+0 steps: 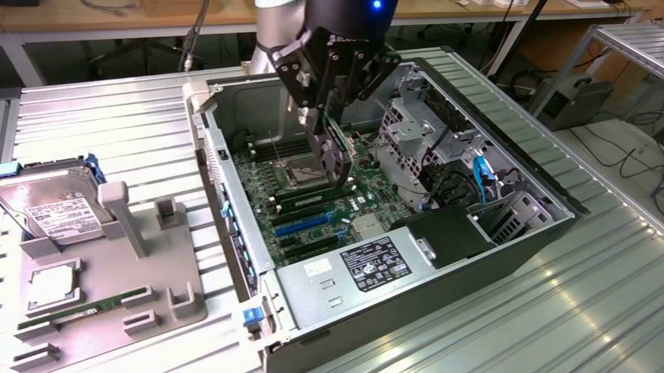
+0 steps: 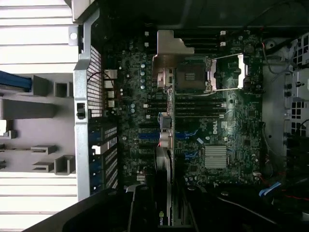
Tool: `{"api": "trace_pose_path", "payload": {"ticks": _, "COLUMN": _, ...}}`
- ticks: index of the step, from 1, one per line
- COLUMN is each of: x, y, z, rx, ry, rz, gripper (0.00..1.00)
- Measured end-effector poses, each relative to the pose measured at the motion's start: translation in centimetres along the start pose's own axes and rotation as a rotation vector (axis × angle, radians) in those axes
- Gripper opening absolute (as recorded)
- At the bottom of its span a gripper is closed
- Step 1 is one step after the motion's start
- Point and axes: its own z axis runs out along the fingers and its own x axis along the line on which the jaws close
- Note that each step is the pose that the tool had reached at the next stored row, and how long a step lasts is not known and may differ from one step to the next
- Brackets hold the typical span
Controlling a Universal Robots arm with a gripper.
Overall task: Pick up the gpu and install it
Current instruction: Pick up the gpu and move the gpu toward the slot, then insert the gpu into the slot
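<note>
Open computer case lying on its side on the ribbed tabletop, with the arm reaching in from above. The end effector pinches one gpu, held upright and edge-down inside the case, over the motherboard beside the CPU socket. It is not seated in the blue expansion slots, which lie nearer the power supply.

Within the case, the silver drive cage and blue cables crowd one side of the card, and the case's rear wall stands on the other.

Outside the case, beyond that rear wall, a grey fixture carries one hard drive and one green memory stick.

The wrist view adds the card edge-on, its silver bracket overlapping the socket, and one finned heatsink.
</note>
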Motion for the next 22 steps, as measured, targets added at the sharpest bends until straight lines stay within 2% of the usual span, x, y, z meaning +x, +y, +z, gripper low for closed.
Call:
{"api": "trace_pose_path", "payload": {"ticks": 4, "x": -1.9, "y": 0.62, "z": 0.74, "rx": 0.0002, "ry": 0.0, "rz": 0.0, "gripper": 0.26}}
{"api": "trace_pose_path", "payload": {"ticks": 8, "x": -3.9, "y": 0.69, "z": 1.48, "rx": 0.0003, "ry": 0.0, "rz": 0.0, "gripper": 0.26}}
{"api": "trace_pose_path", "payload": {"ticks": 11, "x": -4.8, "y": 0.68, "z": 2.04, "rx": 0.0003, "ry": -0.0001, "rz": 0.0, "gripper": 0.26}}
{"api": "trace_pose_path", "payload": {"ticks": 22, "x": -4.9, "y": 0.68, "z": 2.2, "rx": -0.0003, "ry": 0.0, "rz": 0.0, "gripper": 0.26}}
